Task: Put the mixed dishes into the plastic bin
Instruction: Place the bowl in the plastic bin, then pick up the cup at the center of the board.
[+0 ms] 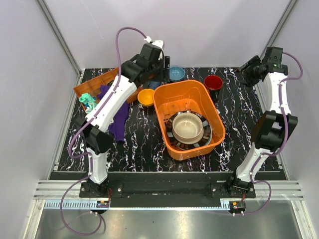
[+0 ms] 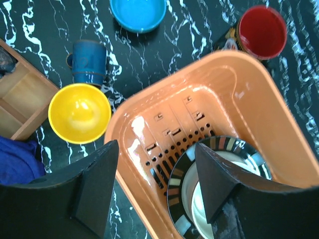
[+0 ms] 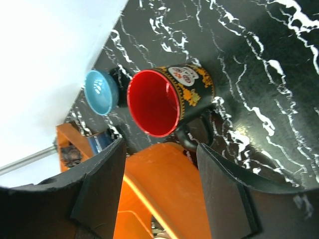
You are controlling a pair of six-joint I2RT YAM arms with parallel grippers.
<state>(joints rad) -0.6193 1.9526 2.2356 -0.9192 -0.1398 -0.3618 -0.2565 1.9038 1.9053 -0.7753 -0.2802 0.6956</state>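
Nearest the arm bases, the orange plastic bin [image 1: 168, 99] sits mid-worktop [image 1: 139, 144]. It already holds a striped-rim plate [image 2: 175, 185] with a beige bowl [image 1: 187, 127] nested on it. Stacking them that way probably leaves the slotted far half of the bin free for the remaining dishes.

The left arm slants from its near-left base over the purple cloth [image 1: 118, 124]. Its wrist tips down above the bin's far-left corner. The left tool [image 2: 155, 149] is spread wide with nothing between its fingers.

Left of the arm lie a teal toy [image 1: 88, 102] and the compartment tray [image 1: 94, 83]; neither belongs in the bin.

Just outside the bin's far-left wall, the yellow bowl [image 2: 79, 113] waits within easy reach. Beyond it are a dark blue mug [image 2: 88, 60] and a light blue bowl [image 2: 138, 13].

The right arm folds at its elbow and stands tall, with its wrist turned inward at the far right. The right tool [image 3: 160, 147] is also spread and empty. It looks down on the red mug [image 3: 167, 102], which stands upright beside the bin's far-right corner, handle toward the bin. This looks like a line-up for the next pick.
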